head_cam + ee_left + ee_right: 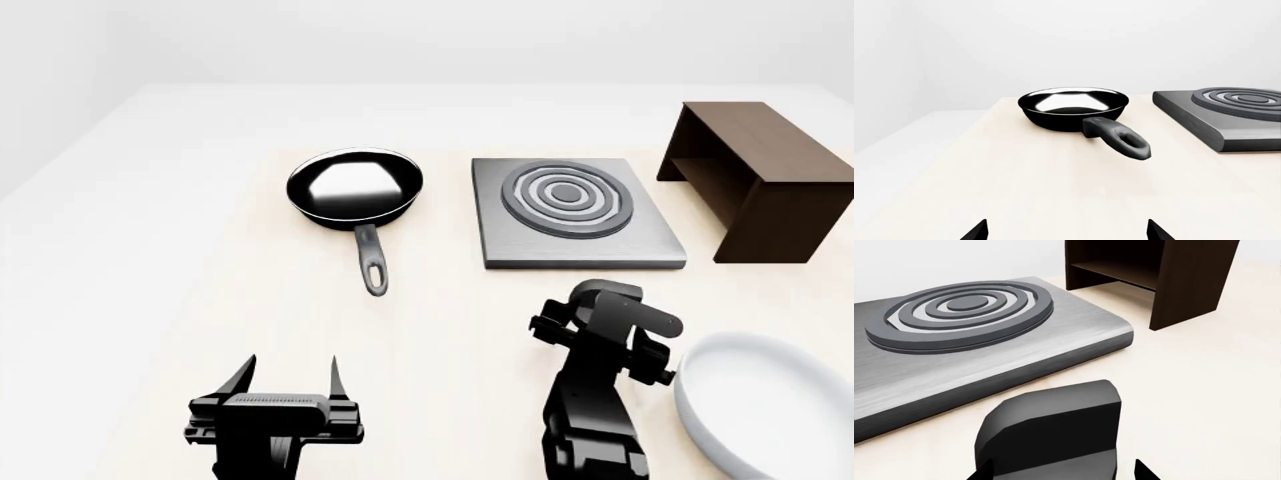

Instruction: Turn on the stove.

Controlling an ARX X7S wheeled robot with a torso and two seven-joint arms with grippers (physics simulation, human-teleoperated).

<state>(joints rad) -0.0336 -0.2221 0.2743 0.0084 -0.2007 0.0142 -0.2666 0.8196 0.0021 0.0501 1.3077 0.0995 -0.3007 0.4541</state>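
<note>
The stove (pixel 577 212) is a flat grey metal slab with dark concentric burner rings, at the table's middle; it also shows in the right wrist view (pixel 974 340) and the left wrist view (pixel 1227 117). Its small black knob (pixel 1051 432) lies on the table just in front of the slab. My right gripper (pixel 1062 471) is open, its fingertips on either side of the knob, with a gap on one side. In the head view the right gripper (pixel 603 325) hides the knob. My left gripper (pixel 290 372) is open and empty over bare table, also in its own view (pixel 1067 232).
A black frying pan (pixel 354 190) sits left of the stove, handle toward me. A brown wooden box (pixel 754 180) stands right of the stove. A white bowl (pixel 761 400) is at the near right, close to my right arm.
</note>
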